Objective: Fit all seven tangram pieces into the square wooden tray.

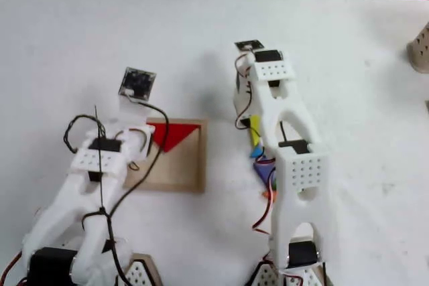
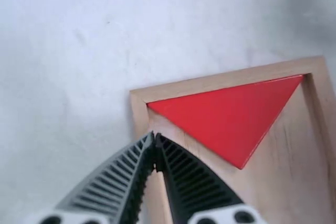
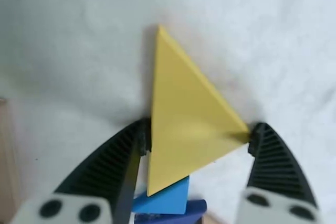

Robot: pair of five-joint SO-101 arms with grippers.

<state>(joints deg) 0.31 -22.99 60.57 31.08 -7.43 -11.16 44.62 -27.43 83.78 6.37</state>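
The square wooden tray [image 1: 181, 172] lies under my left arm. A red triangle [image 1: 175, 133] sits inside it, its long edge against the tray's far wall [image 2: 220, 80]. My left gripper [image 2: 155, 141] is shut with nothing in it, its tips over the tray's corner just beside the red triangle [image 2: 231, 116]. My right gripper [image 3: 199, 136] is shut on a yellow triangle [image 3: 184, 124], one finger [image 3: 134, 145] on each side. A blue piece [image 3: 168, 199] lies partly under the yellow one. From above, the yellow triangle [image 1: 255, 132] and blue pieces [image 1: 260, 165] peek out beneath the right arm.
White table all around. A tan perforated object [image 1: 419, 48] stands at the far right edge. The tray's edge [image 3: 8, 166] lies off to one side of the right gripper. Cables hang from both arms.
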